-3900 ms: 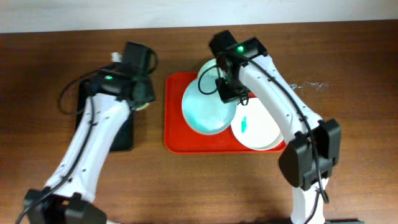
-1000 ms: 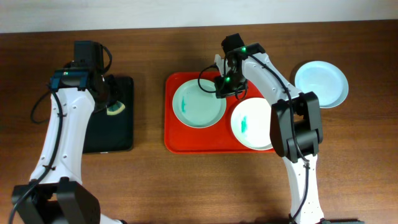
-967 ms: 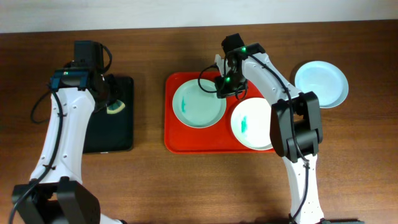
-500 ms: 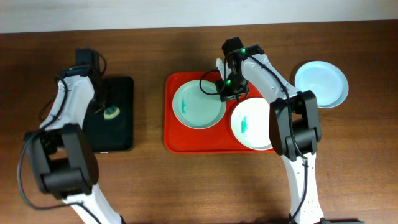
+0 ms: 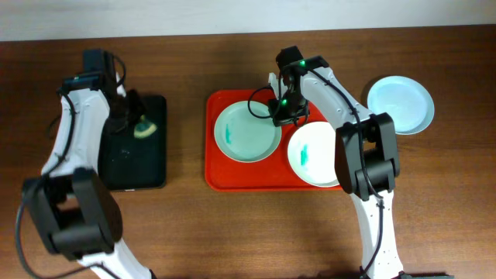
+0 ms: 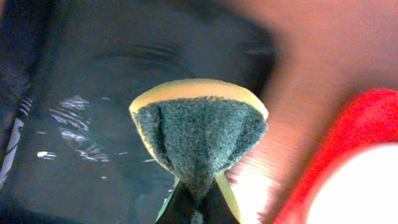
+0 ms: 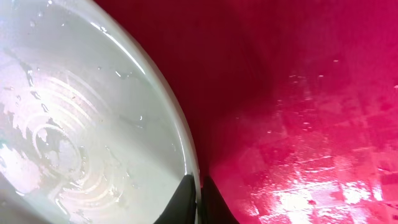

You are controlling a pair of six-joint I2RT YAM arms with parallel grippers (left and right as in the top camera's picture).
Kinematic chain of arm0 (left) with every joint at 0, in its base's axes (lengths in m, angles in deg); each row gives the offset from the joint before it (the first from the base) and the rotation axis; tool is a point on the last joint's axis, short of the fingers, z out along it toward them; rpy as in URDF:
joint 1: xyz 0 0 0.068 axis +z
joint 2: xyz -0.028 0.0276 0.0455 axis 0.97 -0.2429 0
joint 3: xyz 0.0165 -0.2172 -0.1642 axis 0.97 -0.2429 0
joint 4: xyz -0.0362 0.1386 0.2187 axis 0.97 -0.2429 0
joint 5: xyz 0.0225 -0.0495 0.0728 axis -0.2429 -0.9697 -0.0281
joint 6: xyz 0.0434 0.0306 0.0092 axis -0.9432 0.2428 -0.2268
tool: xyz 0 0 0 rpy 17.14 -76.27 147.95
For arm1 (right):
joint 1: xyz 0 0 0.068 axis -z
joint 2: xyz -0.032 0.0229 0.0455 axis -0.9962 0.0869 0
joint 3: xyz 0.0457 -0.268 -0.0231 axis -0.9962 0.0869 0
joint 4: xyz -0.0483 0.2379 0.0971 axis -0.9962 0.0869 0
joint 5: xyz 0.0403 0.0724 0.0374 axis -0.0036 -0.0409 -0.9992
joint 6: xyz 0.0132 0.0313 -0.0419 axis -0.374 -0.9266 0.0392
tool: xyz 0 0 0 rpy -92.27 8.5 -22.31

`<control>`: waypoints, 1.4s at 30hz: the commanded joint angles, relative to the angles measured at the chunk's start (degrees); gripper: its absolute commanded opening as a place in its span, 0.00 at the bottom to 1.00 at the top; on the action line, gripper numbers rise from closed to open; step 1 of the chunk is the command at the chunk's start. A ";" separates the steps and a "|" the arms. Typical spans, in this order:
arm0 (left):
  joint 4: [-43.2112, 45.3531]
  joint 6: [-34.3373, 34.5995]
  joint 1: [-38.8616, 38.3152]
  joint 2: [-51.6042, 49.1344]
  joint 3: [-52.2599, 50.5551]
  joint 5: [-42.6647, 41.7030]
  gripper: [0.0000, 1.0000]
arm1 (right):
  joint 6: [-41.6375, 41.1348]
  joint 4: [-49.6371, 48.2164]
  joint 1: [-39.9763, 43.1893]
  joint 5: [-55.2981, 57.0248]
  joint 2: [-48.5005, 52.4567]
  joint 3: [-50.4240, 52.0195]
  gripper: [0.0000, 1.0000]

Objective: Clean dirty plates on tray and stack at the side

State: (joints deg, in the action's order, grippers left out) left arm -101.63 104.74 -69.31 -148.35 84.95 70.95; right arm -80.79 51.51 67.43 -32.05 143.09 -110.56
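Gripper status: right gripper (image 7: 198,196) is clenched on the rim of the mint plate (image 7: 93,124). Its fingertips (image 7: 184,200) are nipped either side of the plate edge with almost no gap. Wrist view: wet, glossy plate interior to the left of the jaws, shiny floor of the red tray (image 7: 298,93) to the right. Overhead, this gripper sits at the plate's upper right edge.

Mint plate is in the left half of the red tray, with a teal smear (image 5: 229,133) on its left side. White plate (image 5: 322,159) is in the tray's right half, lower down and just beside the mint one. Can't tell if the two touch. It has its own teal streak (image 5: 304,153) left of centre. Light blue plate (image 5: 399,105) is on the bare table (image 5: 232,232) to the right, well apart from the tray, no smears visible.

Left gripper (image 6: 196,208) is clamped on a sponge (image 6: 199,134), pinched at its lower end. Green scouring face is toward the camera, yellow layer along the top edge. Sponge is over the black tray (image 5: 136,167), near its upper right part, left of the red tray. The black tray shows wet glints. The sponge is held above it, not touching.
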 commanded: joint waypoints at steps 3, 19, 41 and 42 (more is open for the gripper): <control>1.99 -1.99 -12.61 1.36 -3.17 -6.75 0.00 | 0.48 0.11 -3.76 0.35 2.03 0.26 0.04; 33.86 15.93 -28.63 -1.05 -21.90 -3.52 0.00 | -5.46 -0.17 -3.78 0.35 2.03 0.26 0.04; 33.70 9.84 -25.42 -1.51 -16.83 -12.24 0.00 | -5.44 -0.94 -3.78 0.76 2.03 0.26 0.04; 34.10 9.84 -25.64 -2.12 -16.83 -11.93 0.00 | -5.44 -0.94 -3.78 0.76 2.03 0.26 0.04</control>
State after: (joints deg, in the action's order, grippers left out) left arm -69.09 115.28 -93.83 -150.63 67.25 63.74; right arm -85.56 51.01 63.96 -33.06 143.09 -110.56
